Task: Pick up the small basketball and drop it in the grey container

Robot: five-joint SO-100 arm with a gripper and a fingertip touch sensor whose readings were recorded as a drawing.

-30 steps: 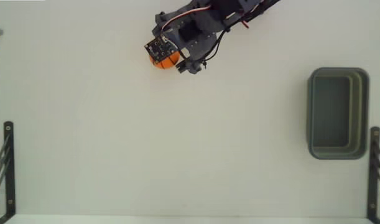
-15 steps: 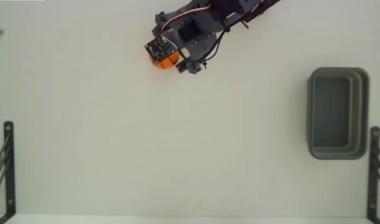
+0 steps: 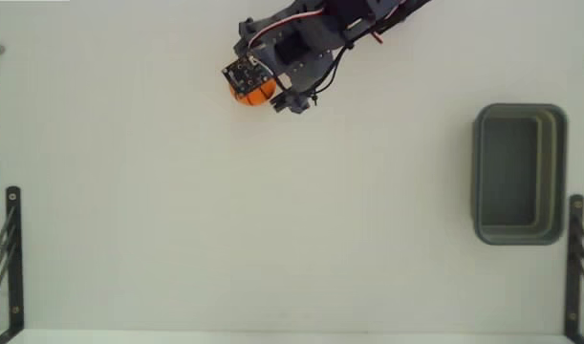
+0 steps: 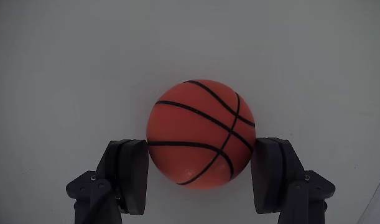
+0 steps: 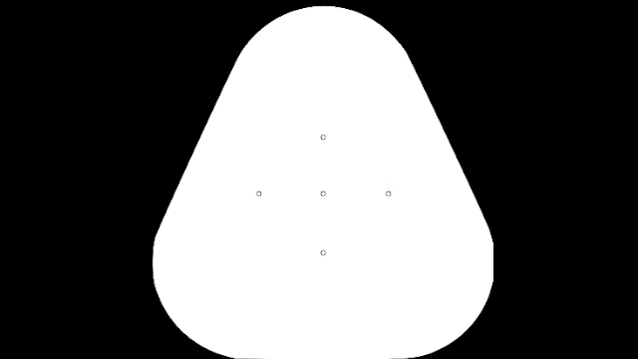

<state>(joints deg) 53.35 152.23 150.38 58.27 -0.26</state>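
Small basketball (image 4: 201, 132) sits between the gripper (image 4: 202, 167) fingers (image 4: 132, 174). Both pads touch its sides; jaws closed on it. Grey container (image 3: 520, 174) stands well apart.

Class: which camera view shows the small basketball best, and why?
The wrist view: the small basketball fills mid-frame, seams clear, between the pincer fingers. In the fixed view only an orange sliver shows under the arm.
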